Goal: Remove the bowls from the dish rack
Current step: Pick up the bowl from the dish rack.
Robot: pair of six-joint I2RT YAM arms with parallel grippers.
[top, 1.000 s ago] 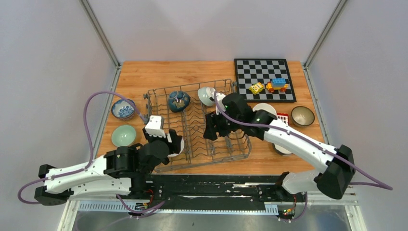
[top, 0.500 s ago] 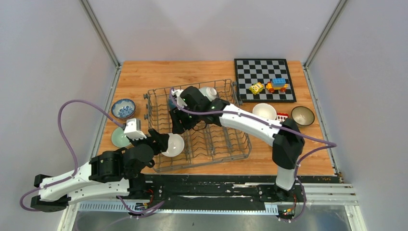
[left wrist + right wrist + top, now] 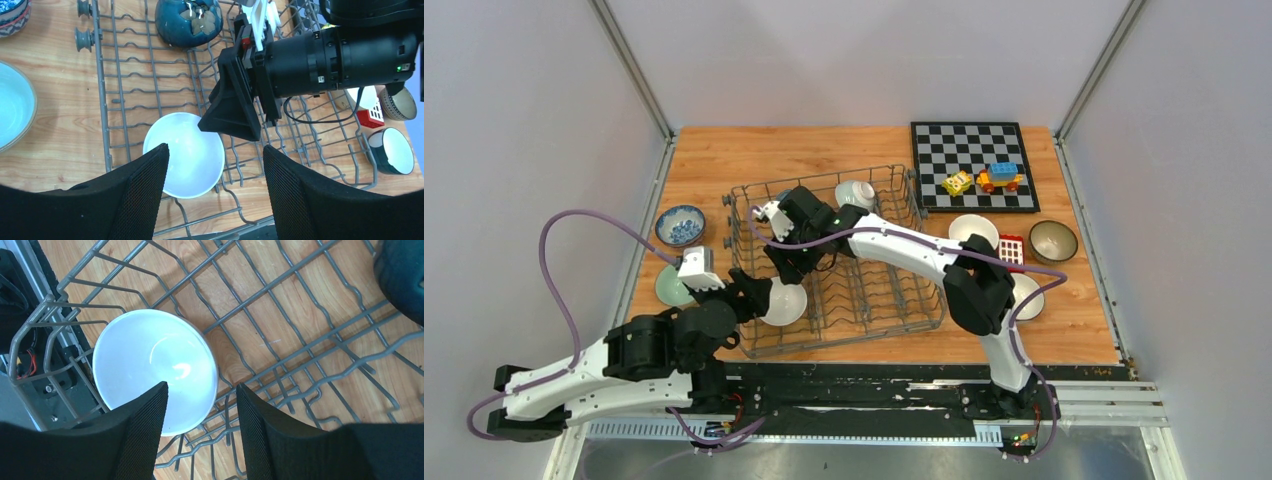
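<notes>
Since a second ago the right arm has swung from the right half of the dish rack (image 3: 894,290) across to its left half. The left arm has shifted a little to the left, so the white bowl (image 3: 784,302) it was covering now shows for the most part. That bowl lies mouth up on the rack floor in the near left corner, low among the wires, which we take to be why both arms come at it from above. The left end effector (image 3: 215,147) hangs over it with its fingers spread wide and nothing between them. The right end effector (image 3: 200,385) points down at the same bowl, fingers parted and likewise empty, and we judge that neither touches it yet. Two more bowls are left in the rack: a dark teal bowl (image 3: 189,20) propped among the prongs at the far left, and a cream bowl (image 3: 856,193) tipped on its side by the far wall, held so by the wires. The unloaded ones sit mouth up on the table (image 3: 724,150) on either side of the rack. A blue-and-white bowl (image 3: 680,224) and a pale green bowl (image 3: 12,112) are on the left. An off-white bowl (image 3: 972,230), a beige-brown bowl (image 3: 1053,240) and a dark bowl with a white inside (image 3: 395,152) are on the right. We suppose each was set down on the side of the arm that lifted it. With both arms crowded over one bowl, we think one should yield, or the wrists may knock.
</notes>
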